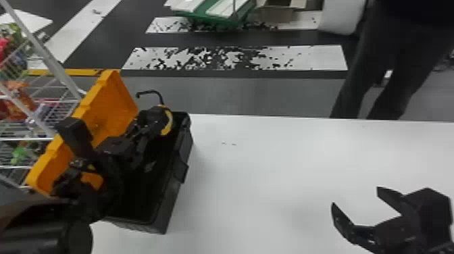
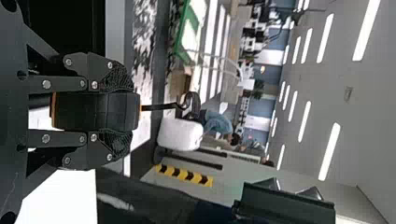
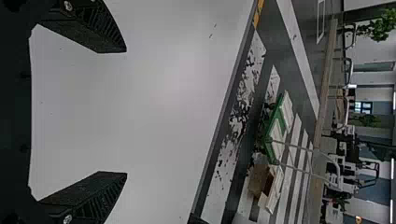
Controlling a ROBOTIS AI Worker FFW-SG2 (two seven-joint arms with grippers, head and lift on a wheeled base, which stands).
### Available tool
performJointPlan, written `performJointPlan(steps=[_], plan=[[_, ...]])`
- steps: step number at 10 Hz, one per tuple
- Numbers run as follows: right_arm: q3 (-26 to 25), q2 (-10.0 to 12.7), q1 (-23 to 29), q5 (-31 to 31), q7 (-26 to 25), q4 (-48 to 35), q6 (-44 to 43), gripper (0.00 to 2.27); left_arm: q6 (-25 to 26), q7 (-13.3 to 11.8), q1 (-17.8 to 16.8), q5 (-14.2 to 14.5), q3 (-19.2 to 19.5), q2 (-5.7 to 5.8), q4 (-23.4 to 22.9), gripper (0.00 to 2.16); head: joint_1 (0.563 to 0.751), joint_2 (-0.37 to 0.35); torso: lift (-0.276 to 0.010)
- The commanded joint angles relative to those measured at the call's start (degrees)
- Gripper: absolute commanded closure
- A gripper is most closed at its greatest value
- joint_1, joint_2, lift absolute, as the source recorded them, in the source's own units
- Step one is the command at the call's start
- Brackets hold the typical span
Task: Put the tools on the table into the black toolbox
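Orange lid (image 1: 116, 96) stood raised along left side of black toolbox (image 1: 170, 199). Our left gripper (image 2: 123, 111), nearer one, had fingers clamped on both sides of tool's (image 1: 166, 121) blocky body. Tool lay straight ahead from it, long axis running along fingers, black hook (image 1: 153, 91) outermost, over toolbox's far end. We judged lowering and release came next; hook could catch rim. Farther right, our right gripper (image 1: 357, 197) had fingers spread wide over white table (image 1: 270, 169), holding nothing.

A wire rack (image 1: 54, 66) holds colourful items (image 1: 17, 101); a green cart (image 1: 209, 19) stands farther off.
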Motion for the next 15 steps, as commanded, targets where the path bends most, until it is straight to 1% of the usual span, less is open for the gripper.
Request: performJointPlan(steps=[1,2,3,4,5,6,7,8,9,10,11,12,13,14,15], plan=[[-1.4,1.0,1.0,-1.5,0.6,0.4,-3.4,0.07,-6.1,1.5,0.3,-2.8,-0.3,-0.21,3.3,2.14,0.695,0.190,-0.039],[-2.7,1.6,1.6,-3.2,1.4,0.9,-5.9,0.07,-10.4,2.8,0.3,-3.4,-0.3,-0.57,6.2,2.14,0.695,0.195,-0.039],[-4.6,2.9,2.2,-5.4,3.4,1.4,-8.2,0.08,-13.2,3.0,0.3,-3.4,-0.3,-0.48,8.9,2.14,0.695,0.211,-0.039],[-6.1,3.6,2.9,-6.9,4.7,1.7,-9.7,0.08,-14.2,3.4,0.3,-3.2,-0.3,-0.57,10.9,2.14,0.695,0.225,-0.039],[-7.7,4.4,3.5,-8.5,6.0,1.9,-11.0,0.08,-15.5,3.5,0.6,-2.8,-0.3,-0.83,11.8,1.89,0.695,0.232,-0.039],[-9.6,5.5,4.1,-10.5,7.5,1.9,-12.4,0.08,-17.7,3.9,1.4,-1.8,-0.3,-1.18,12.1,0.55,0.695,0.233,-0.039],[-10.5,6.0,4.6,-11.3,7.8,1.9,-13.1,0.08,-18.1,4.8,2.1,-1.1,-0.2,-1.18,11.8,0.00,0.695,0.231,-0.039],[-11.7,6.9,4.9,-12.2,9.4,2.0,-14.3,0.07,-18.3,4.8,2.9,-0.5,0.0,-1.18,11.3,0.00,0.695,0.226,-0.039],[-12.4,7.1,5.1,-13.2,10.2,2.7,-16.4,0.06,-18.4,4.8,3.7,-0.1,0.2,-1.18,10.8,0.03,0.695,0.225,-0.039],[-13.3,7.8,5.1,-13.5,11.5,3.5,-17.5,0.06,-18.6,4.9,4.5,-0.2,0.1,-1.36,10.3,0.03,0.695,0.223,-0.039],[-14.1,8.4,5.3,-13.6,12.1,4.2,-18.9,0.06,-21.1,5.3,6.0,0.1,-0.1,-1.97,9.6,0.03,0.695,0.221,-0.039],[-14.8,8.7,5.6,-14.0,12.3,5.1,-20.6,0.06,-24.8,6.5,7.9,0.3,-1.1,-2.24,8.9,0.03,0.695,0.216,-0.039],[-15.4,9.0,6.2,-14.3,12.8,5.9,-23.1,0.06,-28.8,9.5,10.1,0.3,-2.5,-2.32,8.2,0.03,0.695,0.206,-0.039],[-16.5,9.2,6.3,-15.4,13.9,6.7,-24.7,0.06,-33.0,11.8,11.9,0.3,-4.3,-2.50,7.8,0.03,0.695,0.198,-0.039],[-17.0,9.2,6.9,-15.6,14.1,7.1,-26.3,0.06,-36.9,12.6,13.6,0.3,-5.4,-2.94,7.8,0.03,0.695,0.193,-0.039]])
